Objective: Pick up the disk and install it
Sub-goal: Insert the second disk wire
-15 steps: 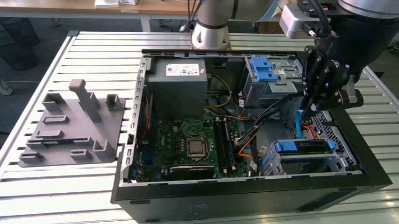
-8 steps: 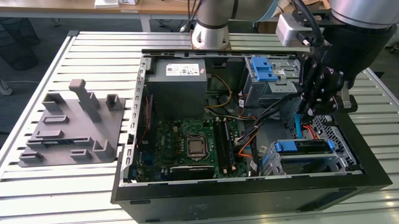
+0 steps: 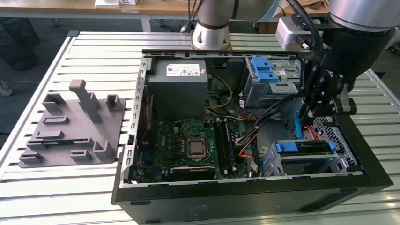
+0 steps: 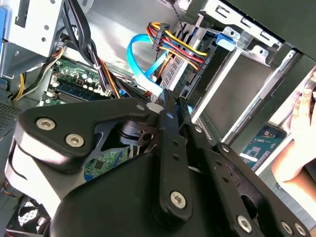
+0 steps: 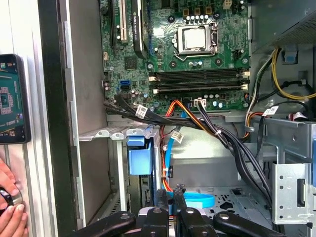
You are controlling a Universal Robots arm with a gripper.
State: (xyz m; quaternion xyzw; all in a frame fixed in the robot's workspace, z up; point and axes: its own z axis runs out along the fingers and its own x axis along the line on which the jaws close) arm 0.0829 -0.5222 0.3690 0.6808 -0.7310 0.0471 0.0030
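The disk [image 3: 289, 147] sits in its blue carrier inside the drive cage at the near right corner of the open computer case [image 3: 250, 197]. The carrier's blue tab shows in both wrist views [image 5: 139, 155] [image 4: 224, 42], with coloured power wires and a blue data cable [image 4: 143, 66] running beside it. My gripper [image 3: 319, 112] hangs over the case's right side, above and behind that cage. Its fingers stand close together with nothing between them in both wrist views [image 5: 169, 197] [image 4: 173, 106].
A grey moulded fixture [image 3: 72, 126] lies on the slatted table at the exterior view's left. Inside the case are the motherboard [image 3: 187, 145], a grey power supply [image 3: 178, 89] and another blue carrier [image 3: 262, 70]. A person's hand [image 5: 10, 202] rests by a small device [image 5: 12, 98] outside the case wall.
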